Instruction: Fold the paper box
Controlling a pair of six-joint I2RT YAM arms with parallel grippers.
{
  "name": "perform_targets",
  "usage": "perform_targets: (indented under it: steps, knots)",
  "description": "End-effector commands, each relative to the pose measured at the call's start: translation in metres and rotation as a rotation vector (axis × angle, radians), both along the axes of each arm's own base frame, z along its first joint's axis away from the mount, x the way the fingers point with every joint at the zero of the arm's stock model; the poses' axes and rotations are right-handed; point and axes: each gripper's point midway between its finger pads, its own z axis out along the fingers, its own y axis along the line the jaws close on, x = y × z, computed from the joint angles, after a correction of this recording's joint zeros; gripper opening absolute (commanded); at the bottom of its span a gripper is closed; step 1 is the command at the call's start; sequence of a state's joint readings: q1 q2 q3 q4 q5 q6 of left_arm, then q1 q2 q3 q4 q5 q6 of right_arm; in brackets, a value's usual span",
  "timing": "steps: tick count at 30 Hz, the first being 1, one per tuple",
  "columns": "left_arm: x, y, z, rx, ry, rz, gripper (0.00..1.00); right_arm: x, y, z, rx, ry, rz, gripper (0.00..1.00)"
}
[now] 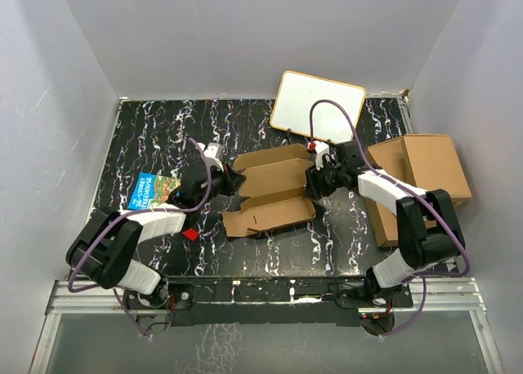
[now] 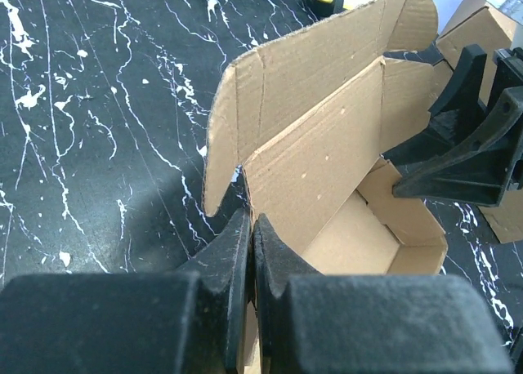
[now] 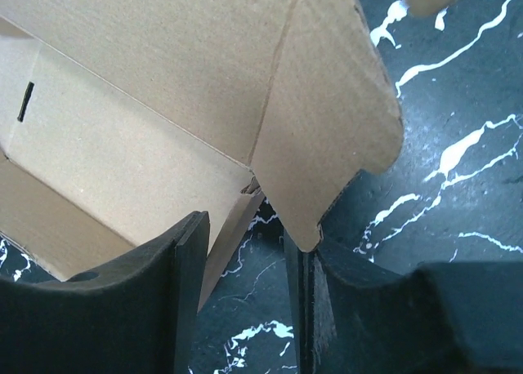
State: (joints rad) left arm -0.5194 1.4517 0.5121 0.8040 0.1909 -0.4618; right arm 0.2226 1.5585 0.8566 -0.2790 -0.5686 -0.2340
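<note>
Raising walls: left gripper (image 2: 249, 231) clamps the nine-o'clock wall of the paper box (image 1: 274, 178); right gripper (image 3: 247, 237), jaws apart, should next tuck the three-o'clock flap inward.

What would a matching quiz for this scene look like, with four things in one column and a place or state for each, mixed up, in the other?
Column one:
1 left gripper
2 right gripper
3 blue book
4 white board

Column two:
A at the far edge of the table
B jaws apart around a flap corner of the paper box
C flat on the table's left side
D shut on an edge of the paper box

Pairs: 1-D, 2-B, 3-C, 4-A
</note>
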Motion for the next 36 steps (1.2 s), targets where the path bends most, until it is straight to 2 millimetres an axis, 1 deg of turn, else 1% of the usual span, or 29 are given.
perform_targets:
  steps: [1,3,9,10,17,19,24,28,30,31,34,36]
  knots:
    - [-0.002,0.001,0.018,0.024,-0.080,0.018,0.00,0.010,-0.002,0.015,-0.010,-0.102,-0.078,0.45]
    - [-0.004,0.002,0.018,0.027,-0.085,0.021,0.00,0.007,0.000,0.013,-0.021,-0.097,-0.092,0.41]
    - [-0.004,0.004,0.015,0.051,-0.095,0.044,0.00,-0.002,0.002,0.005,-0.046,-0.072,-0.110,0.39]
    - [-0.004,0.005,0.024,0.046,-0.117,0.052,0.00,-0.003,0.002,0.004,-0.051,-0.066,-0.116,0.39]
    - [-0.005,0.008,0.029,0.063,-0.150,0.061,0.00,-0.012,0.005,0.001,-0.054,-0.045,-0.124,0.38]
    - [-0.005,0.009,0.029,0.063,-0.152,0.060,0.00,-0.013,0.007,0.000,-0.055,-0.046,-0.124,0.35]
    - [-0.007,0.006,0.030,0.054,-0.149,0.050,0.00,-0.009,0.010,-0.003,-0.075,-0.046,-0.138,0.20]
    - [-0.010,0.007,0.033,0.040,-0.137,0.050,0.00,-0.002,0.008,0.005,-0.079,-0.090,-0.160,0.10]
    - [-0.013,0.007,0.035,0.026,-0.127,0.051,0.00,0.003,0.005,0.009,-0.088,-0.120,-0.176,0.08]
    - [-0.015,0.007,0.036,0.016,-0.117,0.049,0.03,0.006,0.003,0.010,-0.099,-0.135,-0.183,0.08]
    - [-0.023,0.009,0.036,-0.005,-0.073,0.051,0.16,0.014,-0.003,0.014,-0.129,-0.177,-0.201,0.08]
    - [-0.030,0.011,0.040,-0.029,-0.052,0.053,0.25,0.018,-0.005,0.018,-0.136,-0.207,-0.205,0.08]
